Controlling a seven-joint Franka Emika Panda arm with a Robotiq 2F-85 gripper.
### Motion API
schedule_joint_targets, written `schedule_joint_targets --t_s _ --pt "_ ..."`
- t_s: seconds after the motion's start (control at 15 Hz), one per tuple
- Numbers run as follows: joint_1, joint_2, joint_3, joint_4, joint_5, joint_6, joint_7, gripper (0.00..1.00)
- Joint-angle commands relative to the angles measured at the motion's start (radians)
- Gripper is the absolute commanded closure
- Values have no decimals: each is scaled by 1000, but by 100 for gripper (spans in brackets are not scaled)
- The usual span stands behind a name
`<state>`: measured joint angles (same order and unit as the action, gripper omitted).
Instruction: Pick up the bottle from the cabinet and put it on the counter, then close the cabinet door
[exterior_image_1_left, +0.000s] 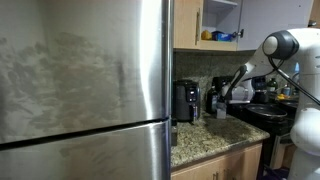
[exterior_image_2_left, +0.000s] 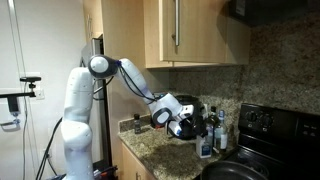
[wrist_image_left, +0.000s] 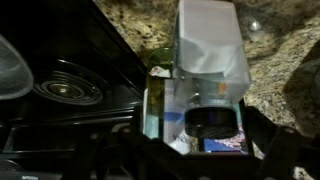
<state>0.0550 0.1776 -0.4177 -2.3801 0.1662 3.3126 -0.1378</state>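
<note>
The bottle (wrist_image_left: 210, 60) is whitish and translucent, with a dark cap and a blue label. In the wrist view it fills the space between my gripper's (wrist_image_left: 200, 142) dark fingers, which are open on both of its sides. In both exterior views the gripper (exterior_image_1_left: 228, 97) (exterior_image_2_left: 190, 125) is low over the speckled granite counter (exterior_image_1_left: 200, 140) (exterior_image_2_left: 160, 155), beside the stove. The bottle's bluish part (exterior_image_2_left: 207, 143) shows just past the fingers. The cabinet (exterior_image_1_left: 226, 12) stands open above, with its wooden door (exterior_image_1_left: 186, 25) swung out.
A black appliance (exterior_image_1_left: 185, 100) stands on the counter next to the large steel fridge (exterior_image_1_left: 80, 80). A yellow item (exterior_image_1_left: 208, 36) and a flat blue item (exterior_image_1_left: 226, 37) lie on the cabinet shelf. The black stove (exterior_image_1_left: 265, 115) (wrist_image_left: 70, 90) lies close beside the gripper.
</note>
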Motion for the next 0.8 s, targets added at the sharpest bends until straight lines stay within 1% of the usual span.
schedule_joint_targets --t_s 0.0,0.07,0.13,0.33,0.47,0.6,0.73 --pt "191 -135 -267 -159 4 -41 -128 0" --pt "234 -122 -340 -167 -2 -55 -165 0" --pt "257 -123 -388 -178 -24 -85 -195 0" --pt "341 -76 -535 -198 -39 -38 -200 0" --pt "419 -29 -643 -207 4 1 -180 0" --pt "514 11 -764 -222 66 20 -162 0" --pt "608 -23 -871 -261 113 52 -187 0"
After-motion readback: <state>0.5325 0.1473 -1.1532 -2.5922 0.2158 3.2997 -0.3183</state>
